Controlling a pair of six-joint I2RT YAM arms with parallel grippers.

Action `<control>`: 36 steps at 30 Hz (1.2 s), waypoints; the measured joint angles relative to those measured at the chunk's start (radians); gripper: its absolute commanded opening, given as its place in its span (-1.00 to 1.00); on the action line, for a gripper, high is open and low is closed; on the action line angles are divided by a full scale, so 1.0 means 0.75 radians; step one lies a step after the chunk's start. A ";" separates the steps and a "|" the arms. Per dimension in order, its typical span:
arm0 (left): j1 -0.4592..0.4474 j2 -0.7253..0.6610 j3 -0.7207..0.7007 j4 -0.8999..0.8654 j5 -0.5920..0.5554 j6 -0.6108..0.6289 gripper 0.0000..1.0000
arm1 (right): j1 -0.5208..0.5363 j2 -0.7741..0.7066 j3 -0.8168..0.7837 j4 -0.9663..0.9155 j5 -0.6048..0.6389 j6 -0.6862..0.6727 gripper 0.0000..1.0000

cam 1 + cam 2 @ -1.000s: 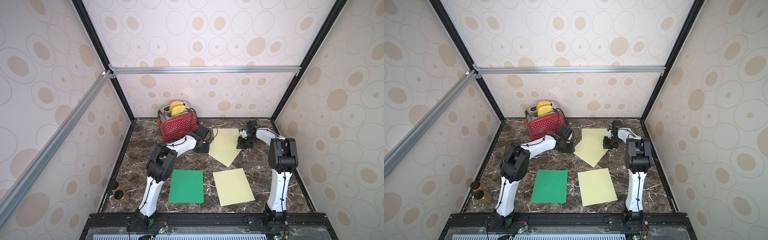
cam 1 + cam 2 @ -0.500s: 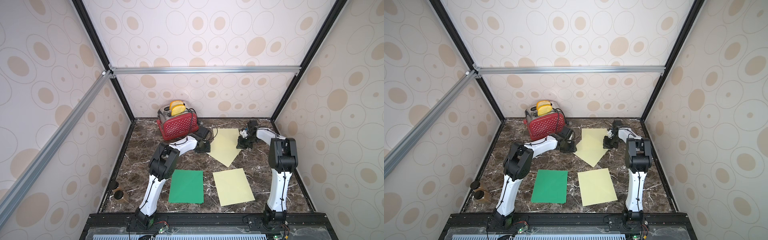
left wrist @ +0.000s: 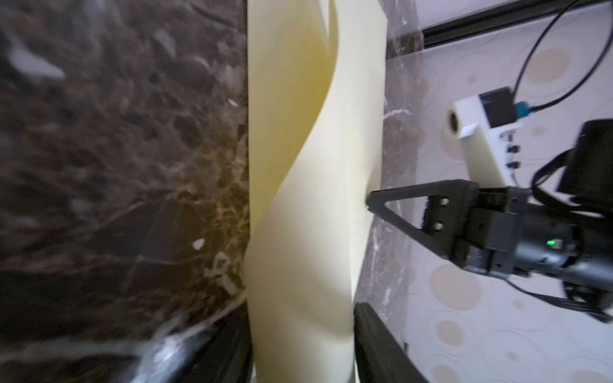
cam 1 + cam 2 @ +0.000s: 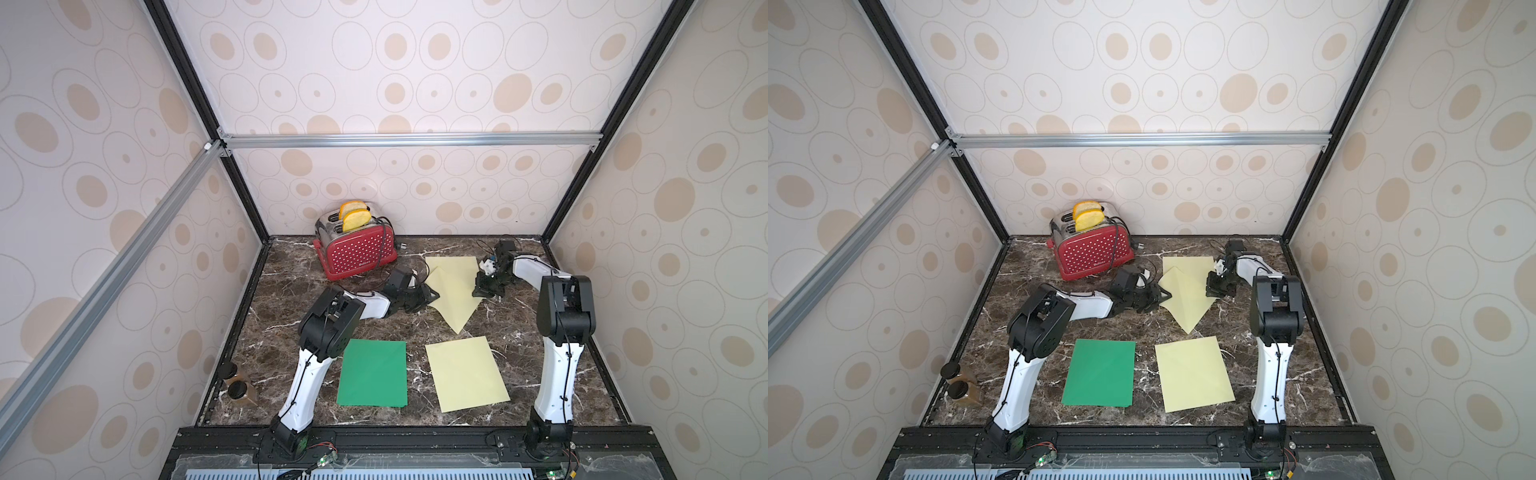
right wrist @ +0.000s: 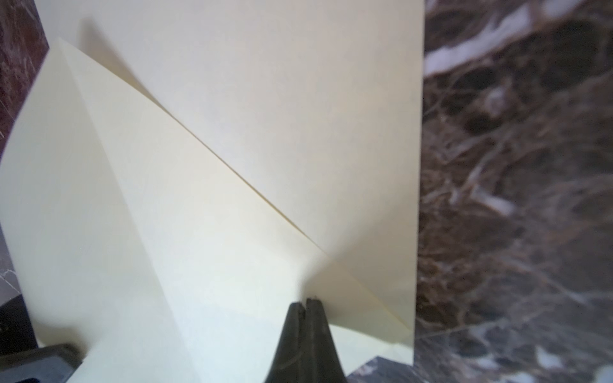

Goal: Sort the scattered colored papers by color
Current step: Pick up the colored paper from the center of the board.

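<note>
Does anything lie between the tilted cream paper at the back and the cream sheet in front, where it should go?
Nothing visible does: only bare marble table lies between the tilted cream paper and the front cream sheet.

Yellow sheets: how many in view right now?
3. The front sheet lies beside the green sheet. Two overlap at the back: a flat sheet and a turned sheet above it, pinched by the right gripper. Others could hide underneath.

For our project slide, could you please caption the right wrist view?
Right gripper pinching the edge of a raised cream-yellow sheet, which overlaps a second cream-yellow sheet lying on the marble table.
</note>
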 measured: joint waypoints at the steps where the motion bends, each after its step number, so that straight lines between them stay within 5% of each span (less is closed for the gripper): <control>1: 0.000 0.021 -0.041 0.143 -0.008 -0.098 0.07 | 0.000 0.000 0.000 0.001 -0.001 0.000 -1.00; 6: -0.009 0.091 -0.189 0.628 -0.123 -0.465 0.09 | 0.000 0.001 0.000 0.002 -0.001 0.000 -1.00; 21: -0.063 0.074 -0.386 0.976 -0.334 -0.865 0.11 | -0.006 0.002 0.001 0.002 -0.007 -0.001 -1.00; 32: -0.040 0.071 -0.222 0.690 -0.197 -0.683 -0.12 | -0.007 0.002 0.000 0.002 -0.009 -0.002 -1.00; 36: -0.026 0.053 -0.167 0.441 -0.159 -0.490 -0.73 | -0.008 0.002 0.001 0.002 -0.010 -0.001 -0.98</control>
